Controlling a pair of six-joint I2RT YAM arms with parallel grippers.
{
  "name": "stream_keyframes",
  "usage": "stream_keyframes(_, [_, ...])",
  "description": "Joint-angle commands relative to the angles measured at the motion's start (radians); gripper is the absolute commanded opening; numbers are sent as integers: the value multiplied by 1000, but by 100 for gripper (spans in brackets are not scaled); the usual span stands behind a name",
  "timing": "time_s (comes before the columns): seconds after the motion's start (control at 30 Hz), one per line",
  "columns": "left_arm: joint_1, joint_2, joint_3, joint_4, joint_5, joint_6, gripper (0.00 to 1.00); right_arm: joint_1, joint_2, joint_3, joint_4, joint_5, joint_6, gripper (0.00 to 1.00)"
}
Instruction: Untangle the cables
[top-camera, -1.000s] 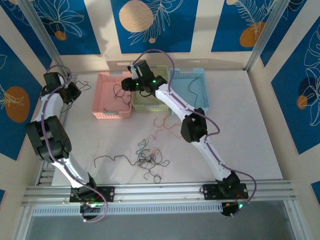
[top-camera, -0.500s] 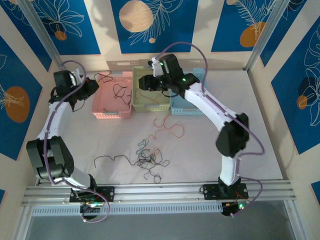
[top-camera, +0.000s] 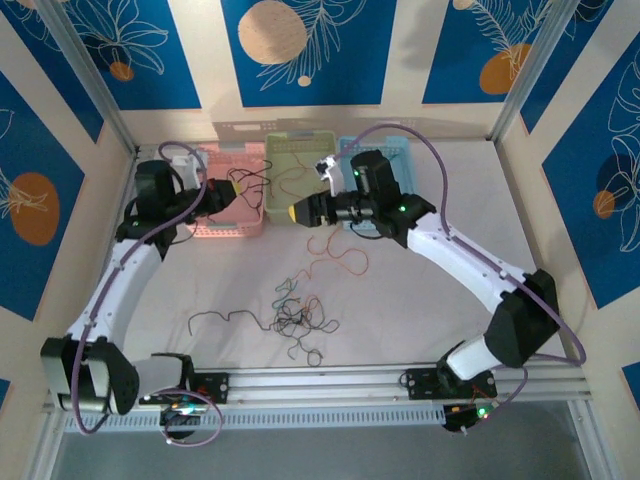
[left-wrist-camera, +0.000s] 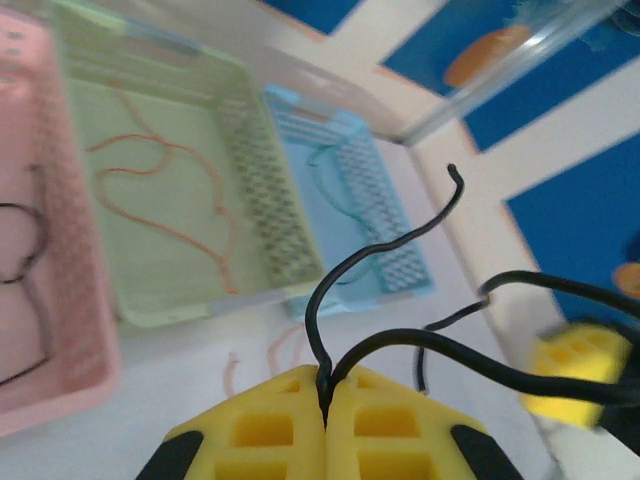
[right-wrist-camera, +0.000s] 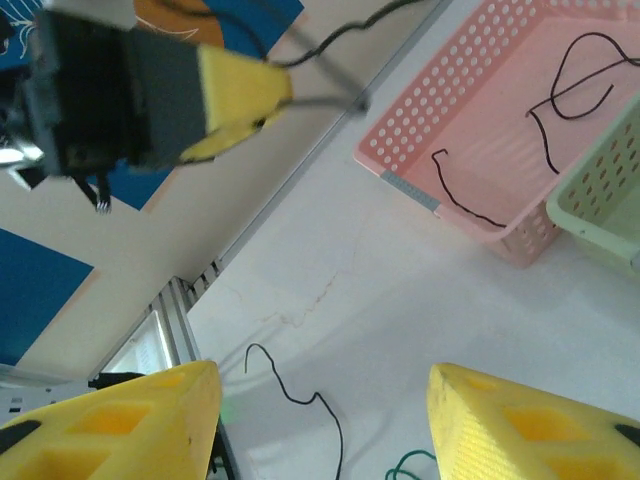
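Black cable (left-wrist-camera: 318, 345) is hanging pinched in the left gripper (left-wrist-camera: 325, 390), jaws clamped together on it, by the pink basket (top-camera: 205, 230). Right gripper (right-wrist-camera: 320, 395) is hovering nearby, jaws apart, empty.

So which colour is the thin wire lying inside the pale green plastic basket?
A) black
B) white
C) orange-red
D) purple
C: in the left wrist view, a thin orange-red cable lies in loops on the floor of the pale green plastic basket.
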Motion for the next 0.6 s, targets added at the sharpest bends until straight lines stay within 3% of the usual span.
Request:
stream_keyframes(0.0, [10,118,113,-140,-252,71,0,-1,-85,-97,39,12,36,57])
stream_keyframes(0.17, [32,349,285,-216,-425,94,2,-3,-205,-225,5,61,39,57])
stream_keyframes(0.3, [43,512,447,-264,-472,111,24,-6,-281,-290,-45,94,25,57])
stream_keyframes(0.43, [59,619,596,-372,-488,132,62,-12,-328,-340,-82,107,20,58])
stream_keyframes(0.57, [65,547,551,-377,-454,141,68,-13,-381,-396,-103,114,22,61])
